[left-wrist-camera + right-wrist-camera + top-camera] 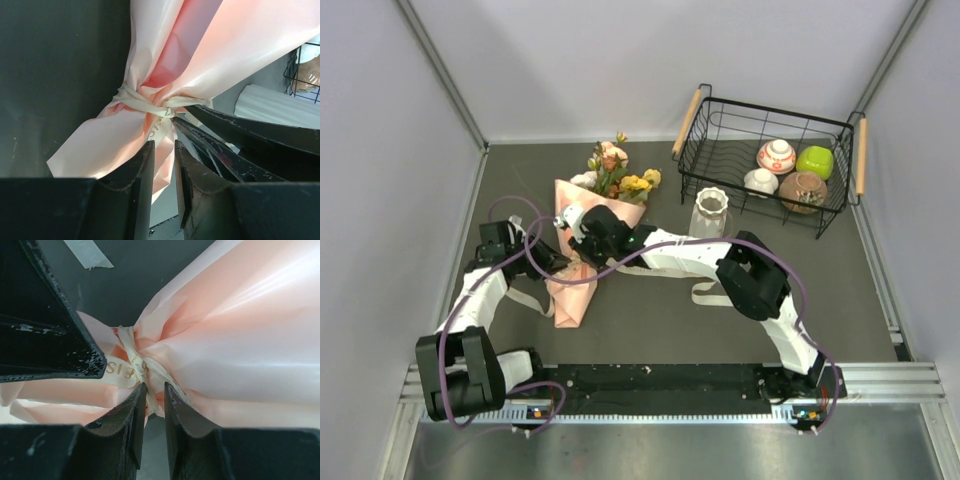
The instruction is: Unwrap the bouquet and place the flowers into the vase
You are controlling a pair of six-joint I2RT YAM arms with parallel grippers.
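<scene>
Pinching beige lettered ribbon (125, 371) | right gripper (155, 390) at knot | left gripper (164, 150) on tail

The paper of the bouquet (578, 270) is salmon pink, paler and glossy where the light catches it. It is tied with a beige ribbon (131, 367) carrying what look like gold letters. The flowers (620, 175) show yellow, peach-pink and white heads over green leaves. The vase (709, 213) is white and ribbed. The basket (775, 113) is black wire with pale wooden handles, and in it sit a banded bowl (776, 155) in white and orange-red, a green bowl (815, 161) in bright lime, a brown bowl (803, 190) and a white bowl (761, 181). The tabletop (650, 330) is dark grey. The left tool (162, 165) and right tool (155, 405) are scuffed black, and the cables (520, 215) are purple.
</scene>
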